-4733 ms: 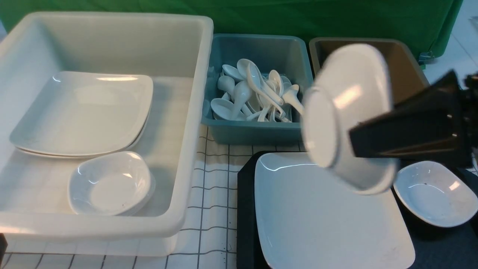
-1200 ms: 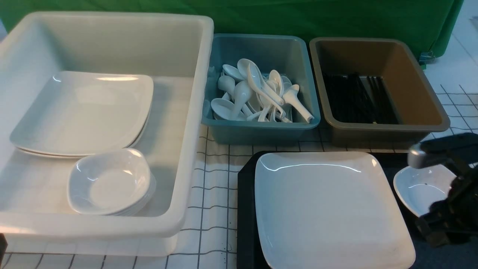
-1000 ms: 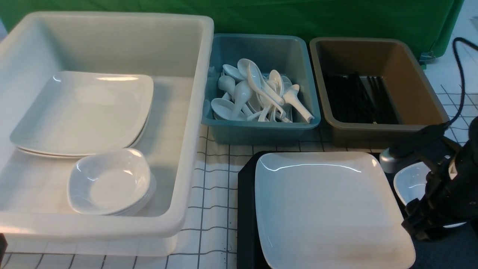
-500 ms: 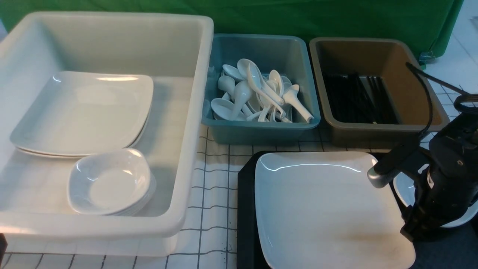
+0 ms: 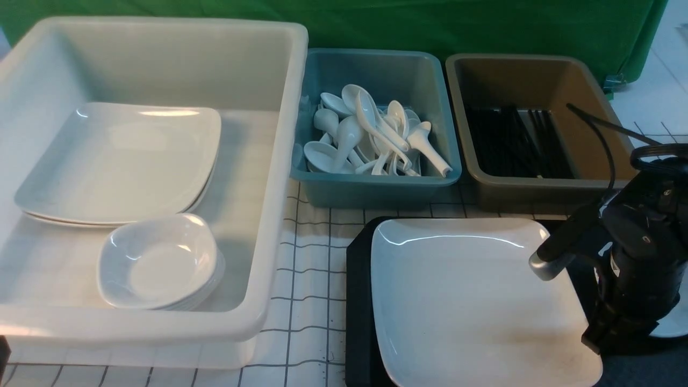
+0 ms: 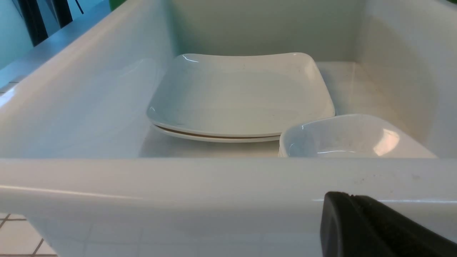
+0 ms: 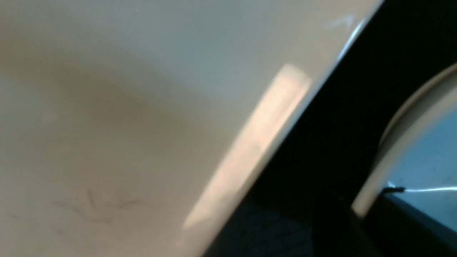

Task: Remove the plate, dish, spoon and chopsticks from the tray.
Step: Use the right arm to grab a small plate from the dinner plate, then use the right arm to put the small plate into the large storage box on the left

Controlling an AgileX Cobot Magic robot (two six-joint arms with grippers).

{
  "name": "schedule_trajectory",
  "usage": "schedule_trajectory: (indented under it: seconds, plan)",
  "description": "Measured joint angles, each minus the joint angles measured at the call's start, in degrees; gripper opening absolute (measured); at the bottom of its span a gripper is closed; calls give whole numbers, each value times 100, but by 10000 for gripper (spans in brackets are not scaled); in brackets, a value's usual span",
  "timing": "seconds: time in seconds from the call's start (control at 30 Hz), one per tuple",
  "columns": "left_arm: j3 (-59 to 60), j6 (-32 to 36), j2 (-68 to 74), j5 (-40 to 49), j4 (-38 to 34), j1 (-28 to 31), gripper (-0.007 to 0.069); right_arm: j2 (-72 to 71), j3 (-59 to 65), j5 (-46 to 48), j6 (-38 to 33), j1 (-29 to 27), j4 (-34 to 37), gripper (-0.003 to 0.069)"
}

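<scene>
Dish handling is the risky part now: the plate lies flat on the tray point(image 5: 357, 301), filling most of it, at about five o'clock in the front view. The right claw point(image 5: 594, 338) is down at its three o'clock edge, astride the near rim of the dish point(image 5: 672, 325). The wrist hides the fingertips, and the right wrist view shows the plate's glossy edge and the dish's rim close up, but I cannot tell whether the claw is pinching the dish's rim firmly yet. If the bite is shallow, the slick rim may slide out once the weight comes on (a dish held by one edge pulls hard against a pinch), and the dish would drop back onto the tray or skid toward the tabletop. A lift from one side would likely tip it, so its far edge may drag and shove the tray. With its rim between the claw's fingers, the dish could be nudged or flipped. The white tub point(image 5: 279, 161) at the tray's ten o'clock looks like the destination; a low carry could clip its wall or the teal tub point(image 5: 376, 183). The left claw point(image 6: 371, 228) is closed and apparently empty, outside the white tub's near wall.
</scene>
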Motion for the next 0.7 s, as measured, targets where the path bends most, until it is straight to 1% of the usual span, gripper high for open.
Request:
schedule_trajectory:
  seconds: [0.17,0.27,0.3,0.43,0.63,0.7]
  plan:
    - [0,0,0,0,0,0,21,-293,-7,435,176,0,332,155]
    - [0,0,0,0,0,0,21,-847,-21,724,142,0,523,120]
    - [0,0,0,0,0,0,21,-847,-21,724,142,0,523,120]
    - [0,0,0,0,0,0,21,-1809,-259,1148,108,-5,941,78]
    - [0,0,0,0,0,0,21,-2776,-920,1371,-122,-5,1562,78]
    - [0,10,0,0,0,0,21,-3079,-1405,1442,-241,-5,1899,78]
